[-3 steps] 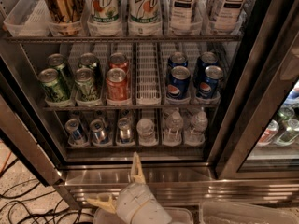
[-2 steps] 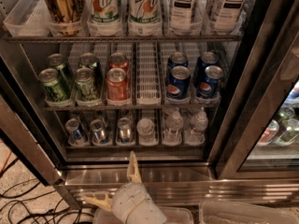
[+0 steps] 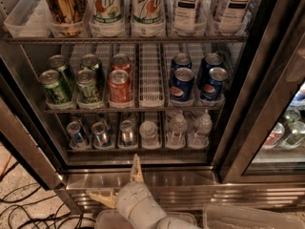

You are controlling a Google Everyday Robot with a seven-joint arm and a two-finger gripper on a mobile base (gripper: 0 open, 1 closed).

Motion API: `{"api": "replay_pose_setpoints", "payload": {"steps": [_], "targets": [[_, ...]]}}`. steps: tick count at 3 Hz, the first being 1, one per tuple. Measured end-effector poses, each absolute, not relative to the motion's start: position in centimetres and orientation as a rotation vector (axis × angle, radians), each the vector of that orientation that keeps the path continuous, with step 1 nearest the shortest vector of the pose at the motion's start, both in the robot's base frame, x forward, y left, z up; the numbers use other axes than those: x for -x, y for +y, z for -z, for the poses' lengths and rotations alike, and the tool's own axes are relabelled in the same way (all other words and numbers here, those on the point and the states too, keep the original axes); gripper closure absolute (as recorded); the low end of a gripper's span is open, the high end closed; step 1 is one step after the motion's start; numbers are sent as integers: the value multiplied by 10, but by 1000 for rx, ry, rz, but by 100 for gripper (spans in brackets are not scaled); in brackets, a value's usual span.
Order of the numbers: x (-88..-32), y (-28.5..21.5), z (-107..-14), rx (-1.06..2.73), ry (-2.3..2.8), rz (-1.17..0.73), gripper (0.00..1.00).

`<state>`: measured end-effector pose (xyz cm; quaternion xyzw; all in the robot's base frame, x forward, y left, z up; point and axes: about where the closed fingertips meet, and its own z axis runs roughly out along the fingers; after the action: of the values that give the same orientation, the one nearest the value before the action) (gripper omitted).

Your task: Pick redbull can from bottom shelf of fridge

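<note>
Three slim blue-and-silver cans with silver pull-tab tops stand side by side on the bottom shelf (image 3: pixel 143 150), the lowest rack with clear plastic lane dividers in the tall stainless-steel fridge (image 3: pixel 190 178). The redbull can (image 3: pixel 127 131) nearest the fingers is the rightmost of the three, standing upright just above the upper fingertip and a little to its left, not touching it. The pale, cream-coloured two-finger gripper (image 3: pixel 119 182) hangs below that shelf, in front of the fridge's ribbed metal base. Its fingers (image 3: pixel 136 168) are spread wide apart with nothing between them, one pointing up toward the shelf and the other pointing out to the left. Up and to the right of the fingers, three small clear water bottles (image 3: pixel 177 128) share the same rack. Higher up, the next rack holds green soda cans (image 3: pixel 56 86), red soda cans (image 3: pixel 119 85) and wider blue Pepsi cans (image 3: pixel 182 84). Dark cables (image 3: pixel 19 209) lie on the floor to the left of the fingers.
</note>
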<state>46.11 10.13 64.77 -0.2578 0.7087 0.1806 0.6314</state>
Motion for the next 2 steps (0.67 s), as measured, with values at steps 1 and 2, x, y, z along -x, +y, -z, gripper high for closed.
{"api": "replay_pose_setpoints", "payload": {"steps": [1,2], "targets": [[-461,102,-647,593,1621,-418,0],[-479,104,-634,562,1611,-428,0]]}}
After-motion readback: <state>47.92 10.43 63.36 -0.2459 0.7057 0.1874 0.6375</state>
